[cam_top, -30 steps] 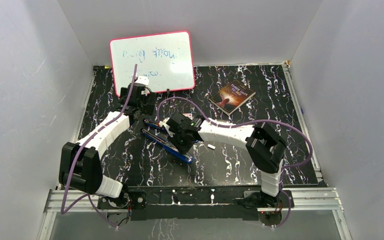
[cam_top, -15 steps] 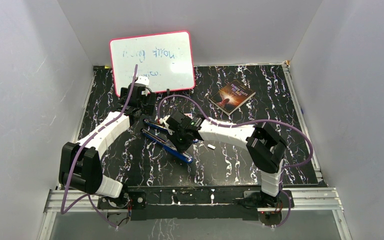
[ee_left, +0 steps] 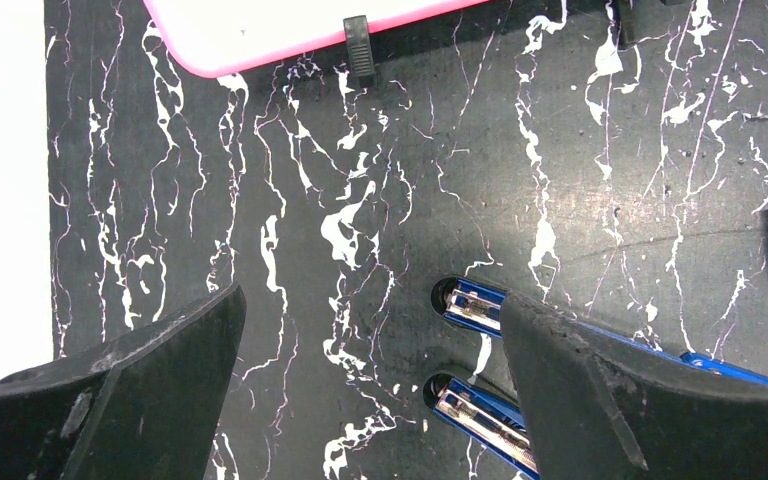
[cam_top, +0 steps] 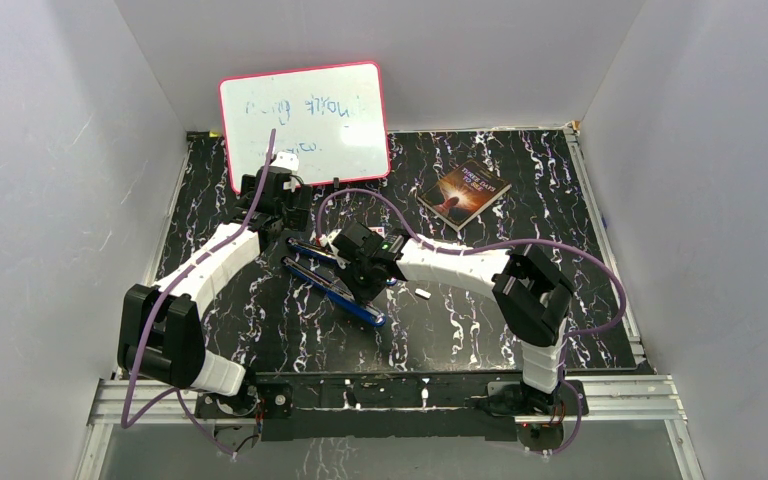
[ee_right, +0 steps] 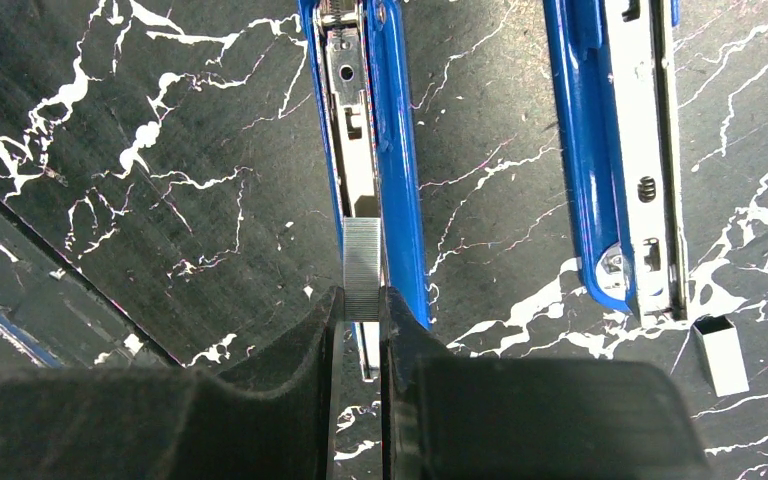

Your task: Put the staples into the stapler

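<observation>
The right gripper (ee_right: 358,310) pinches the staples (ee_right: 362,262) over the opened stapler (ee_right: 397,150) channel for loading, while the left gripper (ee_left: 370,305) hangs spread wide.

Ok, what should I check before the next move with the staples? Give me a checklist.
1. Grip on staples by right gripper: ok, the strip is pinched at its near end.
2. Is stapler open: ok, the blue one under the right gripper lies opened out lengthwise.
3. Strip lined up with the channel: ok, it runs along the metal rail of the stapler under the gripper.
4. Strip seated in the channel: cannot tell, its height above the rail doesn't show.
5. Hold on stapler by left gripper: not ok, the jaws are wide open and the two staplers' ends sit beside one finger, ungripped.
</observation>
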Available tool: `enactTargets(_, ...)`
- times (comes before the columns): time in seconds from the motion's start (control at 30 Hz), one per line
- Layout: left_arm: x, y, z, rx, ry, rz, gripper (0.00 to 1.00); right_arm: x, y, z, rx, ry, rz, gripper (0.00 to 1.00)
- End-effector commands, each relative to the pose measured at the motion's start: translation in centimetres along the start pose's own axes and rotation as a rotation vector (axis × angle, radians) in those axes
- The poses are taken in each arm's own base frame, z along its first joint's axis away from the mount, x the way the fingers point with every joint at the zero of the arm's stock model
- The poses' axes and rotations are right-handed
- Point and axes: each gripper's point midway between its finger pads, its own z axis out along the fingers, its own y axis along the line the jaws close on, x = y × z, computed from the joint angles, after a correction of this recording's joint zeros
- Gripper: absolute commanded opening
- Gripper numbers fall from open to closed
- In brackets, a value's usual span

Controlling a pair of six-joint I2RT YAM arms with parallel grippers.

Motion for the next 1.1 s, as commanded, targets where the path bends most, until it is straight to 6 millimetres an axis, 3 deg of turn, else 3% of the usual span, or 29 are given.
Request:
enactTargets(0.0, -1.1, 0.6, -0.9, -0.018, -0.046, -0.008, 0.98, -2.1, 0.2, -1.2, 0.003, -0.059, 0.003, 0.0)
enactTargets(1.07, -1.2, 0.7, -0.9, -0.022, -0.048, -0.005, 0.98, -0.4, -0.4, 0.4, 0.023, 0.032, -0.003, 0.0)
